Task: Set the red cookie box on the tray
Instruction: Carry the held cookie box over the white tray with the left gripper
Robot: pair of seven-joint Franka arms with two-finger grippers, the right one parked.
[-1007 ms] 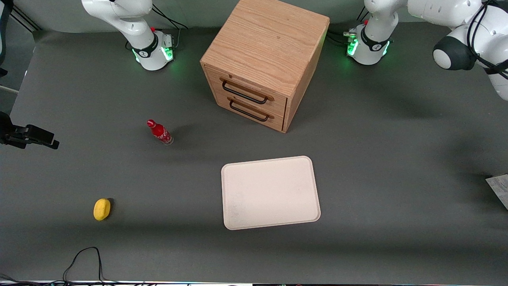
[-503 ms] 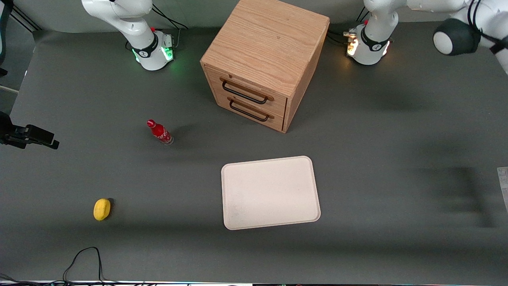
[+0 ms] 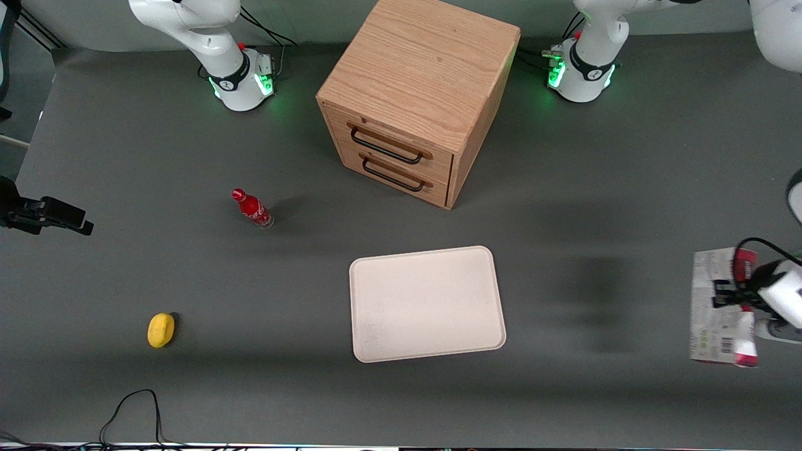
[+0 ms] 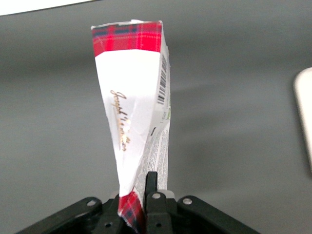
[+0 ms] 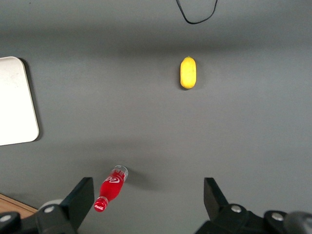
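Your red cookie box [image 3: 714,307] is held off the worktop [image 3: 125,156] at the working arm's end, its pale printed face with the barcode turned up toward the front camera and its red ends showing at both short sides; part of it is covered by the tool [image 3: 730,294] and the cable that loops over it. In the wrist view the box [image 4: 134,112] stands out from the tool [image 4: 141,204] edge-on, tartan red at its outer end, a gold script name down the white side and a barcode along the thin edge; the carton looks creased and pinched near the grip. The tool is clamped on the box's red end, the fingers [image 4: 151,187] pressed against the card; you cannot see the whole of the other finger, which the carton hides. The arm itself is cut off by the frame edge, so only its wrist, its base and part of its upper arm show.

The tray [image 3: 427,304] lies flat, well apart from the box, toward the middle of the worktop; only a sliver of its rim [image 4: 304,122] shows in the wrist view. The wooden cabinet [image 3: 420,94] stands farther from the front camera than the tray, both drawers shut. Toward the parked arm's end you see a small red bottle [image 3: 252,208] and, nearer the camera, a yellow object [image 3: 161,330] too small to identify.
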